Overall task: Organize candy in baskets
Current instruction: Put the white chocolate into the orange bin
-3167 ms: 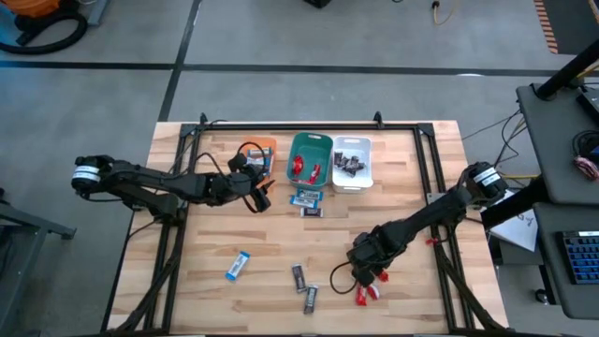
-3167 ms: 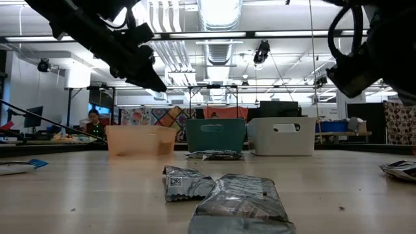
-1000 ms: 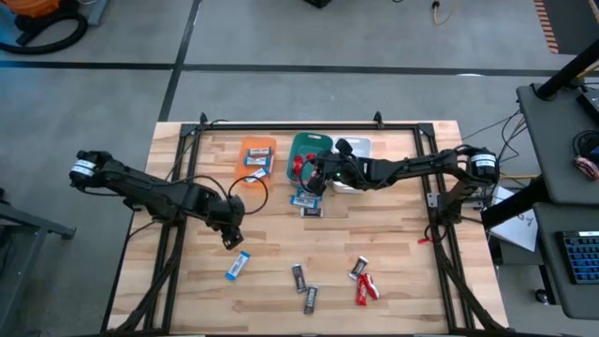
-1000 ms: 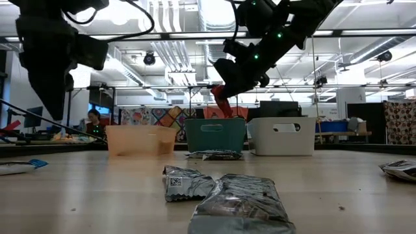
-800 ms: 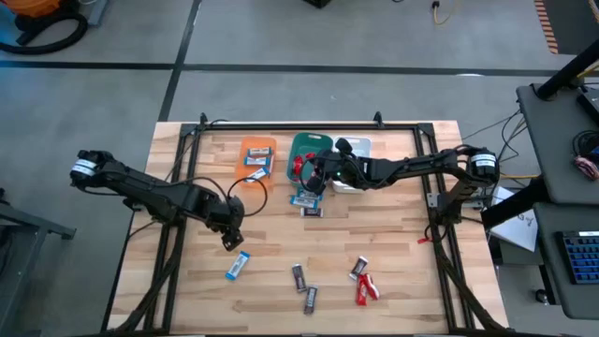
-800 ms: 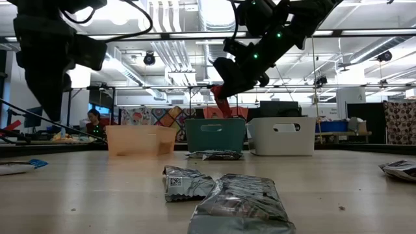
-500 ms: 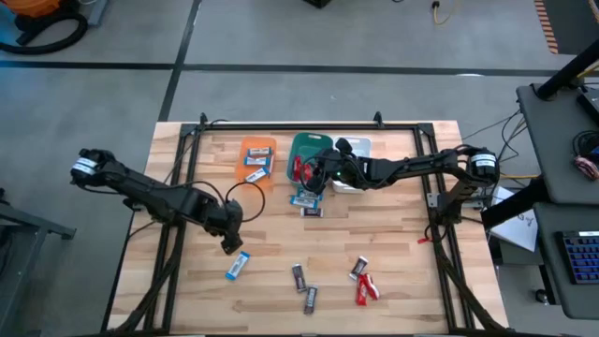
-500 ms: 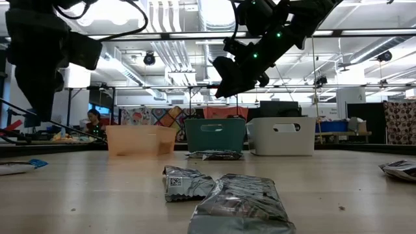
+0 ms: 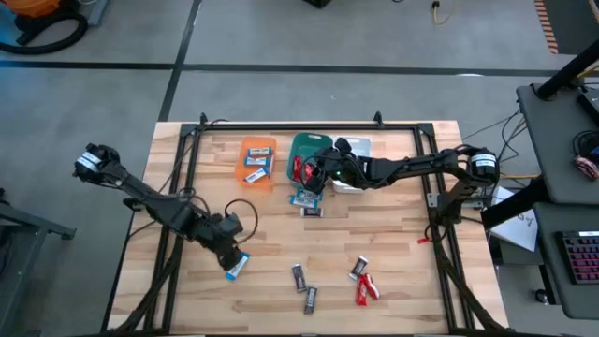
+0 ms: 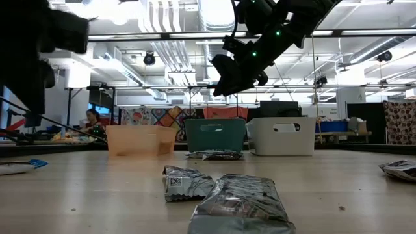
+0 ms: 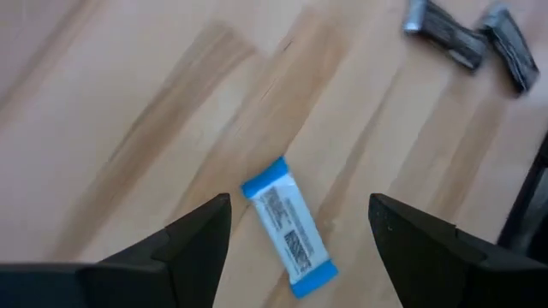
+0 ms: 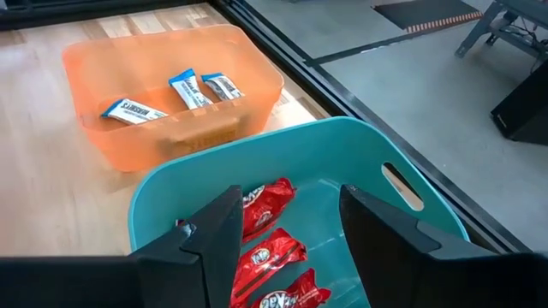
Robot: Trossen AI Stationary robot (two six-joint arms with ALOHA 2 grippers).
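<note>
Three baskets stand in a row at the far middle: orange [image 9: 257, 161], teal [image 9: 307, 157] and white [image 9: 356, 164]. My right gripper [image 12: 289, 195] hovers open above the teal basket [image 12: 402, 231], where red candy [image 12: 272, 250] lies. The orange basket [image 12: 171, 85] holds blue-and-white candy [image 12: 188, 90]. My left gripper [image 11: 300, 210] is open, pointing down over a blue-and-white candy [image 11: 287, 229] that lies flat on the table near left [image 9: 238, 267]; its fingers stand on either side above it. Dark candy [image 9: 299, 277] and a red one [image 9: 367, 290] lie near the front edge.
Three candies [image 9: 307, 204] lie on the wood just in front of the teal basket. Two dark candies [image 11: 467, 38] lie to the right of the blue one. A black frame rail [image 9: 290, 126] runs along the table's far edge, with rails down both sides.
My right gripper has opened above the teal basket and let go of a red candy, which has dropped out of its fingers toward the basket. My left gripper has moved toward the table's near edge, down to the blue-and-white candy on the table.
</note>
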